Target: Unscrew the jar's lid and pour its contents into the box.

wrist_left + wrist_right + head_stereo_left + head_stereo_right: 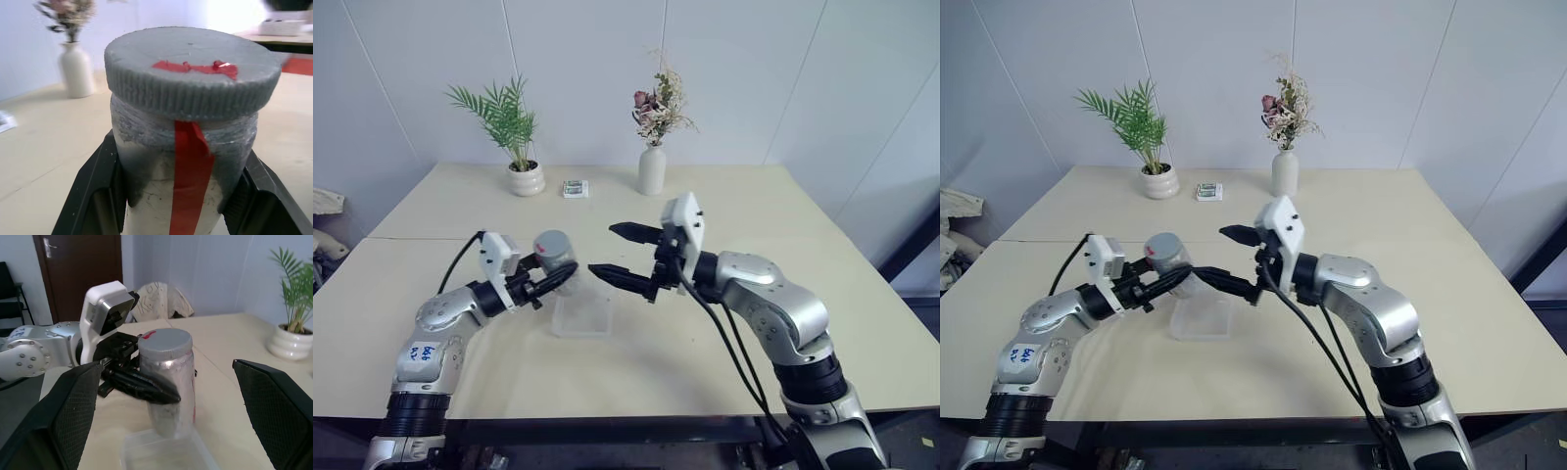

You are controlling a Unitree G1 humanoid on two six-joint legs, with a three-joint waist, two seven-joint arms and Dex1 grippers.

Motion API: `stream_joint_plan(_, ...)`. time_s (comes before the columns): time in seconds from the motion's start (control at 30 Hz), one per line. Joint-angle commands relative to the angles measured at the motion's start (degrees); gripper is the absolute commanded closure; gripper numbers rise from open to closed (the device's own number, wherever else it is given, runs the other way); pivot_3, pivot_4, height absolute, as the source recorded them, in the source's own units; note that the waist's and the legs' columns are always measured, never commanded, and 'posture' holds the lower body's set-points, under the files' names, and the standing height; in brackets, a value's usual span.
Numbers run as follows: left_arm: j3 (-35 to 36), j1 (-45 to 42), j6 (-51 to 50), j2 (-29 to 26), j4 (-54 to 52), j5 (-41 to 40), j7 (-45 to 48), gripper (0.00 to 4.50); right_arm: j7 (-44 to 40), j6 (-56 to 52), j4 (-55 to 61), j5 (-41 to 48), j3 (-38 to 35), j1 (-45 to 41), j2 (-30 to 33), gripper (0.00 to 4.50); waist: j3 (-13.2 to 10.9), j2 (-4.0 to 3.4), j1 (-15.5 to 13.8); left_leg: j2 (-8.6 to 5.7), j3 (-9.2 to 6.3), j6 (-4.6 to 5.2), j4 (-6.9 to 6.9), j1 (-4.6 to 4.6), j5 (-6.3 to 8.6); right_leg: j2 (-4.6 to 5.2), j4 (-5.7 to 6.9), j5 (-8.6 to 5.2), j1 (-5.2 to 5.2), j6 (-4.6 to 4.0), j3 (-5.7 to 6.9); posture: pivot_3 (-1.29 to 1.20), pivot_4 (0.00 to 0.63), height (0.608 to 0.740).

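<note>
A small silvery jar (pixel 555 262) with a red tape strip (pixel 190 166) is held upright above the table, my left gripper (pixel 560 277) shut on its body. Its grey ribbed lid (pixel 190 68) sits on top, crossed by red tape. The black fingers (pixel 98 196) press on both sides of the jar below the lid. Just under the jar lies the clear shallow box (pixel 582 315) on the table. My right gripper (pixel 604 251) stands open just right of the jar, pointing at it, its fingers (pixel 73 416) spread wide. The contents are hidden inside the jar.
At the table's far side stand a palm in a white pot (pixel 526 178), a small printed packet (pixel 575 188) and a white vase with dried flowers (pixel 651 168). A seam crosses the table (pixel 411 238) on the left.
</note>
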State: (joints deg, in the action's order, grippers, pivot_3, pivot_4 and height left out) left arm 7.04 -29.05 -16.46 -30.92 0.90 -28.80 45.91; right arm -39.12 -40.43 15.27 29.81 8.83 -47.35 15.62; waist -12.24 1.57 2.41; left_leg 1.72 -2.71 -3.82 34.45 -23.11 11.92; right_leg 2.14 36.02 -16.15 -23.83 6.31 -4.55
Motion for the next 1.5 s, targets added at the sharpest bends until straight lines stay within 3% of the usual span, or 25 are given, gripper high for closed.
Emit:
stream_joint_plan(0.03, -0.7, -2.0, -0.5, 0.9, -1.4, 0.0, -0.1, 2.49, 2.9, -2.4, 3.2, 0.1, 1.1, -1.9, -1.7, 0.00, 0.0, 0.00, 0.0, 0.00, 0.00, 0.00, 0.00, 0.00, 0.00, 0.00, -0.01, 0.00, 0.00, 0.00, 0.00, 0.00, 0.150, 0.740)
stream_joint_plan(0.4, -3.3, -2.9, -1.5, 2.2, -0.2, 0.9, 2.7, 2.49, 8.2, -4.9, 1.0, -3.7, 2.7, -3.3, -3.8, 0.00, 0.0, 0.00, 0.5, -0.02, 0.00, 0.04, -0.05, -0.08, 0.02, 0.00, -0.05, 0.00, -0.07, 0.01, 0.00, 0.00, 0.150, 0.740)
stream_joint_plan(1.03, -3.3, -2.5, -1.4, 3.0, 0.1, 1.9, 4.3, 2.49, 7.0, -3.9, -3.6, -6.5, 3.3, -4.5, -5.8, 0.00, 0.0, 0.00, 0.8, -0.02, 0.00, 0.04, -0.14, -0.09, 0.02, 0.00, -0.06, 0.00, -0.12, 0.01, -0.03, 0.00, 0.150, 0.740)
stream_joint_plan(1.3, -3.4, -3.3, -1.1, 3.2, 0.9, 2.0, 4.8, 2.49, 5.9, -5.3, -3.0, -5.8, 3.5, -3.9, -5.3, 2.50, 0.0, 0.00, 0.8, -0.02, 0.00, 0.04, -0.14, -0.10, 0.02, 0.00, -0.06, 0.00, -0.13, 0.01, -0.02, 0.00, 0.150, 0.740)
stream_joint_plan(1.5, -3.3, -3.7, -1.1, 3.1, 1.4, 2.1, 5.5, 2.49, 4.8, -7.0, -2.9, -4.4, 2.5, -4.2, -4.8, 2.50, 0.0, 0.00, 0.8, -0.02, 0.00, 0.04, -0.18, -0.10, 0.02, -0.01, -0.06, 0.00, -0.15, 0.01, -0.03, 0.00, 0.150, 0.740)
